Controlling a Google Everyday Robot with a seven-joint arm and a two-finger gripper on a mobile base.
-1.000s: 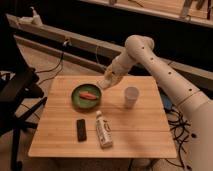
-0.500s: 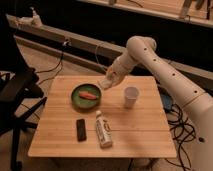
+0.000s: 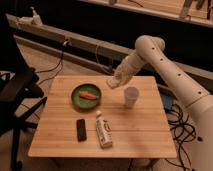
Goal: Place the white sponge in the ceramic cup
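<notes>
The ceramic cup [image 3: 131,96] is a small plain white tapered cup standing upright on the right half of the wooden table [image 3: 142,137]. My gripper [image 3: 113,83] hangs over the table's far edge, between the green bowl and the cup, a little left of and above the cup. It is shut on a small whitish block, the white sponge [image 3: 112,84], which shows at its tip. No other sponge lies on the table.
A green bowl [image 3: 86,96] with an orange-red item [image 3: 88,94] sits left of the cup. A black bar [image 3: 81,129] and a white labelled bottle [image 3: 103,130] lie near the front. A black chair [image 3: 17,97] stands at the left; cables hang at the right.
My gripper has moved right, from over the green bowl's far rim towards the cup, carrying the whitish block. Nothing on the table has moved.
</notes>
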